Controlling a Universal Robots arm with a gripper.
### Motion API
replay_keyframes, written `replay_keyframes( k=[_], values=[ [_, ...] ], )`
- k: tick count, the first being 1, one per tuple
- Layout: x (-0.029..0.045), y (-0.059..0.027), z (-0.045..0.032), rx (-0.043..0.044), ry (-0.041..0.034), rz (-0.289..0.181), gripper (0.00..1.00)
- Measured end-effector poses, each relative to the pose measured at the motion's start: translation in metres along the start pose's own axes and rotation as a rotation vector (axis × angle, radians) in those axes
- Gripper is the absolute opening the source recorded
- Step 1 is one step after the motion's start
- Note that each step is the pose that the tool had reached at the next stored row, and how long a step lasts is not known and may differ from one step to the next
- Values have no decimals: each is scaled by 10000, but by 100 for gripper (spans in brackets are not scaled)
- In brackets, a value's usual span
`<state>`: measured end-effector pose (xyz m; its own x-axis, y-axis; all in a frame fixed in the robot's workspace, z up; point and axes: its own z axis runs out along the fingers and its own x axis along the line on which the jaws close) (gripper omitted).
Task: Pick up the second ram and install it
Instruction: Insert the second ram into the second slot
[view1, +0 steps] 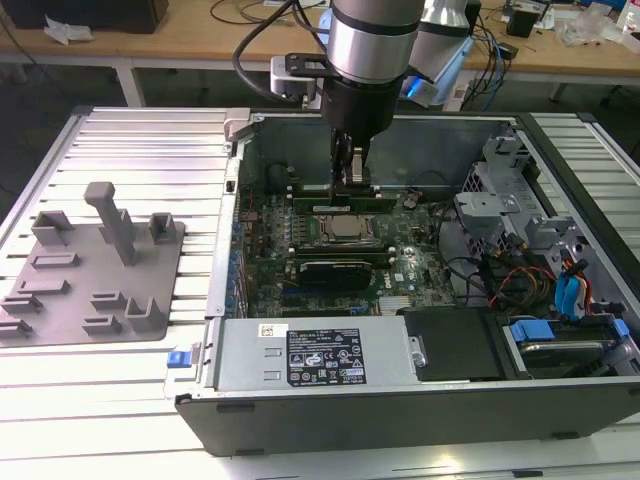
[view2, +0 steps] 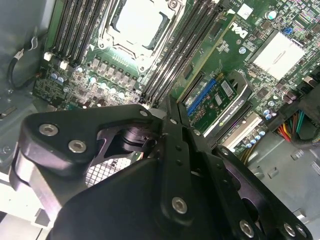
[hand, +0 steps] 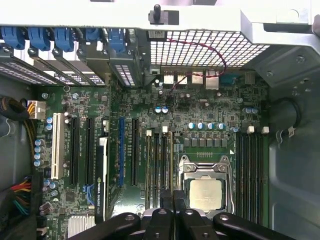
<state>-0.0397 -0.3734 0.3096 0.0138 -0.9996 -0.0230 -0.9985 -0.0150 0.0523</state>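
- End effector (view1: 356, 182) narrow, clamped on the second ram (view1: 312, 201) at its top edge.
- Ram is held upright above the slots just beside the processor socket (view1: 346, 229).
- Open room above; case wall (view1: 290, 140) near beyond it.

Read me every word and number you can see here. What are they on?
Little is clear enough to quote.
Black label on the grey power supply cover: print too small.
White sticker beside it: too small.
White printing on the motherboard: "DELL".
Expansion card lettering: "NVIDIA QUADRO".
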Motion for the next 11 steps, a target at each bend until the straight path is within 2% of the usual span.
replay_keyframes(
  k=[4,11],
  values=[
    [0,0,1,0,0,0,9],
    [2,-5,94,0,0,0,9]
  ],
)
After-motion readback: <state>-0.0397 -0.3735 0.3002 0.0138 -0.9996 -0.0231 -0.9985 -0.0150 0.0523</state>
